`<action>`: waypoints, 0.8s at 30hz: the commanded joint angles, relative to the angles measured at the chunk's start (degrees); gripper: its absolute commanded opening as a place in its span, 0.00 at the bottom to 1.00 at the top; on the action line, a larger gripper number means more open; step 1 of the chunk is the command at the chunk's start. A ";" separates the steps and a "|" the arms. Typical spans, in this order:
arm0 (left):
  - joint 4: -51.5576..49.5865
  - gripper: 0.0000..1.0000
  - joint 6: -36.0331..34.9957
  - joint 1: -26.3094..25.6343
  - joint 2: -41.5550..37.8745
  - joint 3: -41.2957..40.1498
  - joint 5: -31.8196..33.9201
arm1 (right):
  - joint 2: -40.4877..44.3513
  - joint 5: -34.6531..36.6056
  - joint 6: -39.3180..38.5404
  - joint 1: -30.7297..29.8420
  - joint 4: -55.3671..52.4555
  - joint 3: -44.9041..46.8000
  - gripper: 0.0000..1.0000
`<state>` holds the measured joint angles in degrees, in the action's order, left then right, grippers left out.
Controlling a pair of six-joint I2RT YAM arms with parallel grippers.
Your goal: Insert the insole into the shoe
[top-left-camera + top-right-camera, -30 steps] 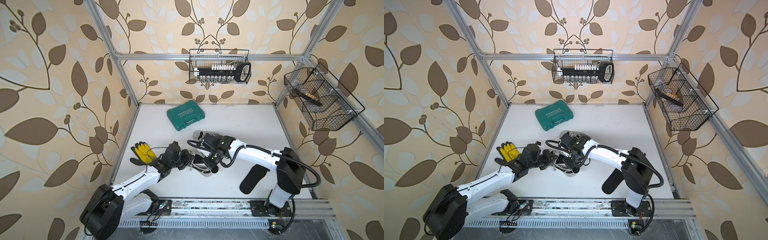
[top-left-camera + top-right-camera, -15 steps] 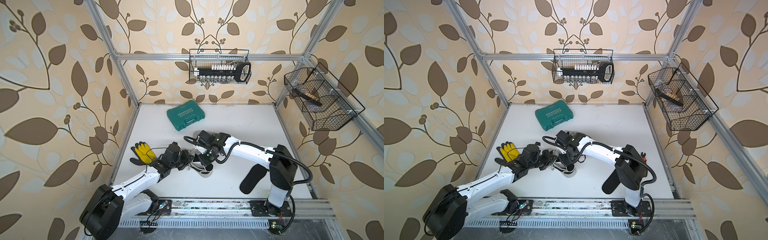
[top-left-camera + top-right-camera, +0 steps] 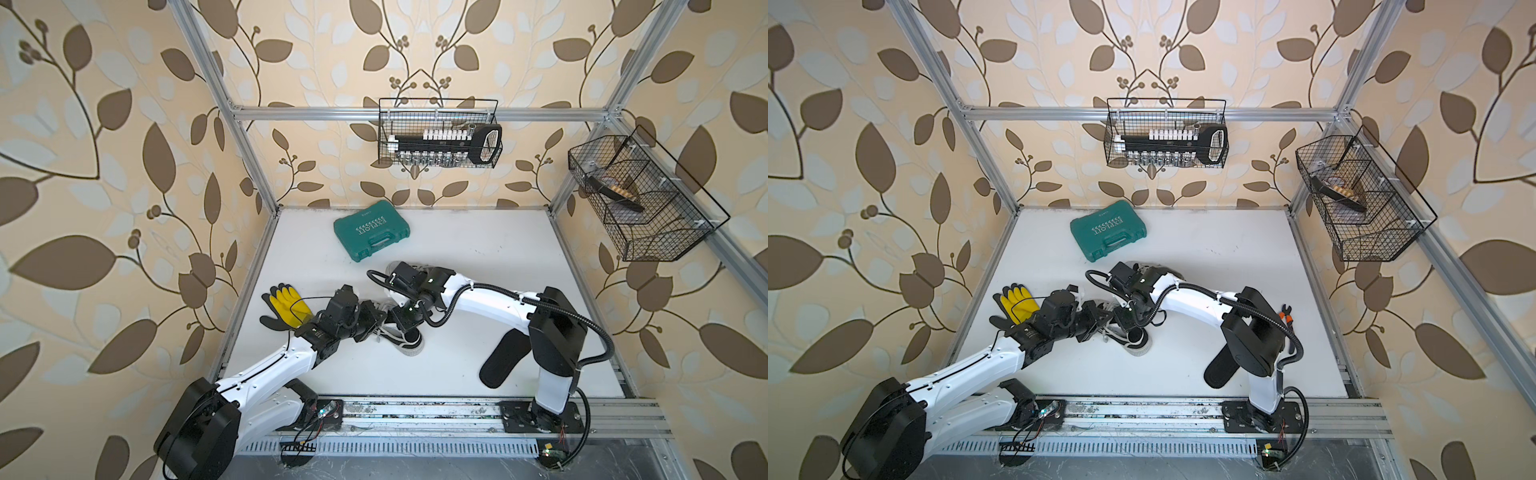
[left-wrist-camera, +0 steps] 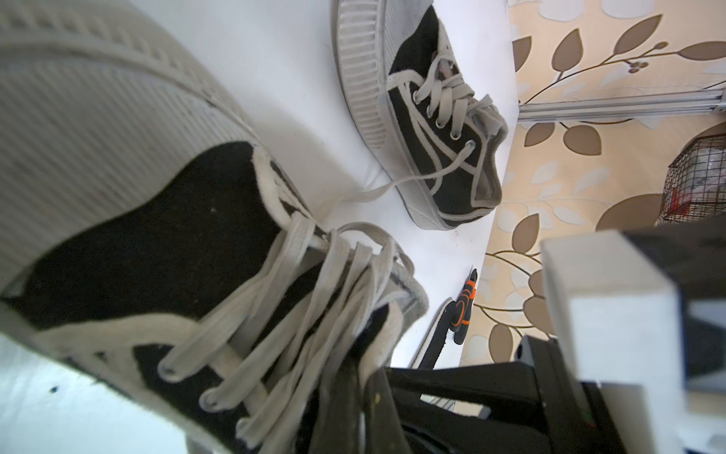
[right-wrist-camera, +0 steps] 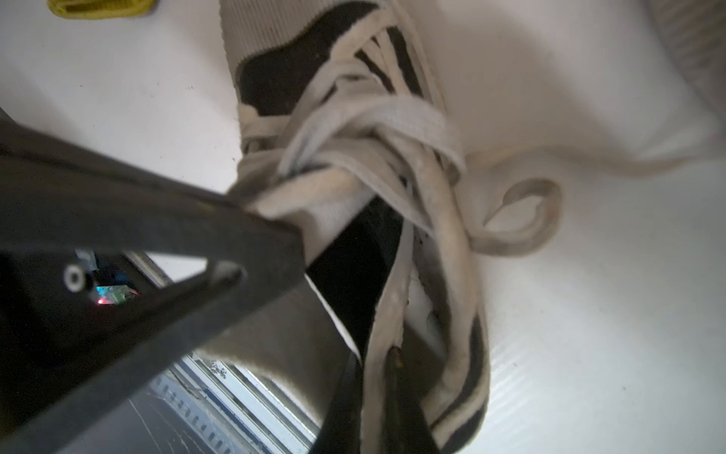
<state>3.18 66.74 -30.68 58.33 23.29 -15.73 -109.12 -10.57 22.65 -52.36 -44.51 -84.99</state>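
My two top views hang high over the front rail (image 3: 415, 409), side by side, both looking steeply down toward the back wall (image 3: 332, 62); both top views share the whole table (image 3: 478, 249) (image 3: 1225, 249). My left wrist camera sits very close to the shoe (image 4: 157, 243), facing across the table to the second shoe (image 4: 432, 129). My right wrist camera looks from closer still, onto that same shoe's laces (image 5: 373, 129).

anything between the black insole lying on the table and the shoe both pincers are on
On the white table, nothing: bare surface separates the flat black insole from the black canvas sneaker. But the left pincer and right pincer crowd its opening, and grey-white laces bunch across it.
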 commanded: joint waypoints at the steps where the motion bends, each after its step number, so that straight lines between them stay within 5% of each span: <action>1: 2.16 0.00 0.67 0.17 0.21 -0.13 0.00 | -0.06 -0.55 -1.80 -0.02 0.13 -1.05 0.13; 4: 2.70 0.00 0.94 0.14 0.21 -0.46 -0.36 | 1.39 -0.77 -1.84 0.36 6.45 4.27 0.16; 8: 2.41 0.00 1.11 0.10 -0.20 -1.00 0.15 | -3.27 -0.52 -3.91 0.84 -0.14 -2.89 0.18; 15: -3.65 0.00 2.57 0.18 -3.78 -1.56 6.29 | 6.28 1.11 -4.17 0.90 -3.82 3.14 0.72; 18: -4.70 0.00 3.17 0.22 -5.53 -2.55 7.51 | 8.52 3.27 -5.53 0.51 -8.13 3.26 0.82; 24: -4.14 0.00 3.13 0.20 -5.12 -2.37 7.07 | 11.65 3.20 -9.36 0.37 -8.62 7.22 0.86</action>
<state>-0.43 69.45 -30.70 53.10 21.21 -10.15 -98.00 -8.49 16.08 -51.75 -50.48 -80.44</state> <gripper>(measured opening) 0.048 0.858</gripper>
